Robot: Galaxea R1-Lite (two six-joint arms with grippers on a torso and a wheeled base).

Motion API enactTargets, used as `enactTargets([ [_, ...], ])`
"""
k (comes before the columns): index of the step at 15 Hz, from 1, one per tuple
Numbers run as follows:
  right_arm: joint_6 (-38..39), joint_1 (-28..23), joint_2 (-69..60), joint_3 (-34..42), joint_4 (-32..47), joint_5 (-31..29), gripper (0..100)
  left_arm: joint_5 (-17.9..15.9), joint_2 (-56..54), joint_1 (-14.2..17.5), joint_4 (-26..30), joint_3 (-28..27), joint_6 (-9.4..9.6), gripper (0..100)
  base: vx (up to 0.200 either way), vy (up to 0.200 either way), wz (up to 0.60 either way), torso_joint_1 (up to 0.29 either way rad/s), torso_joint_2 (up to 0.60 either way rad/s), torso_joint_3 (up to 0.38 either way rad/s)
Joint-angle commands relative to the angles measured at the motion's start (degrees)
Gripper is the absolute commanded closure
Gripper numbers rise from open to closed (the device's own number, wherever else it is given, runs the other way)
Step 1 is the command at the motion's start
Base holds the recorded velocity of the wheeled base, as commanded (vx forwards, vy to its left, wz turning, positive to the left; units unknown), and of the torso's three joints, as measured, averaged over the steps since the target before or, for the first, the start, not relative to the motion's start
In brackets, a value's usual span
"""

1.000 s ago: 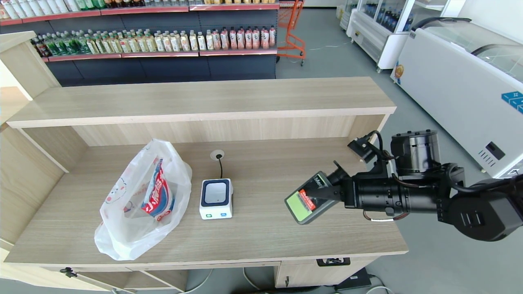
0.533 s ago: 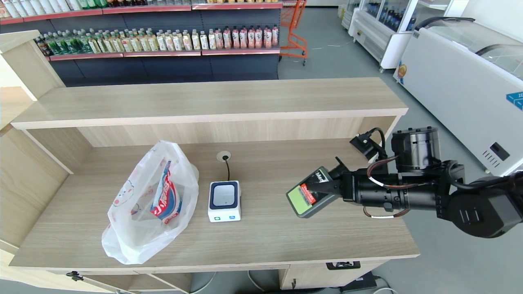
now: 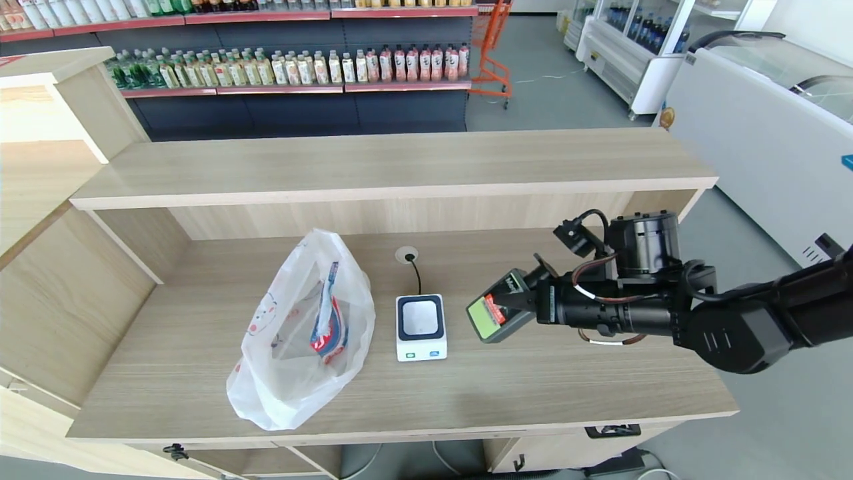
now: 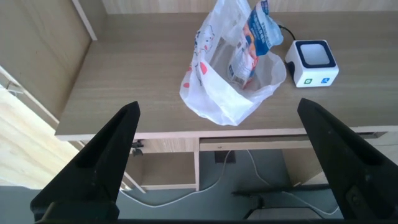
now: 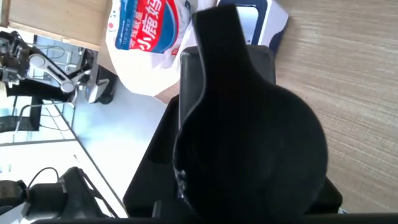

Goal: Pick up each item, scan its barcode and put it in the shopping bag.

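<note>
Closes on scanner (image 3: 421, 325) with box (image 3: 490, 320) pinched between fingers of right gripper (image 3: 516, 308), scanner just ahead of fingertips, bag (image 3: 293, 373) beyond it, so scan looks next; left gripper (image 4: 219, 106) spread wide, empty.

My head camera looks steeply down on the surface (image 3: 466, 393). My left wrist camera hangs back beyond its near edge; the right sits close behind the held box (image 3: 494, 317). All three share the shopping bag (image 3: 286, 373) and scanner (image 3: 420, 327).
</note>
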Motion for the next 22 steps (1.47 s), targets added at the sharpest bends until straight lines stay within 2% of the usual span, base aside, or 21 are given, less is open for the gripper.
enactTargets([
  [1, -1.24, -0.06, 4.08, -2.70, 0.06, -0.12, 100, 0.03, -0.02, 0.00, 0.01, 0.01, -0.02, 0, 0.000, 0.000, 0.00, 0.000, 0.00, 0.000],
  [8, -7.92, 0.47, 12.79, -8.06, -0.03, -2.23, 100, 0.03, -0.02, 0.00, 0.01, 0.01, -0.02, 0, 0.000, 0.000, 0.00, 0.000, 0.00, 0.000],
  [22, -8.09, 3.28, 25.35, -24.14, 0.06, -3.55, 100, 0.03, -0.02, 0.00, 0.01, 0.01, -0.11, 0, 0.000, 0.000, 0.00, 0.000, 0.00, 0.000],
])
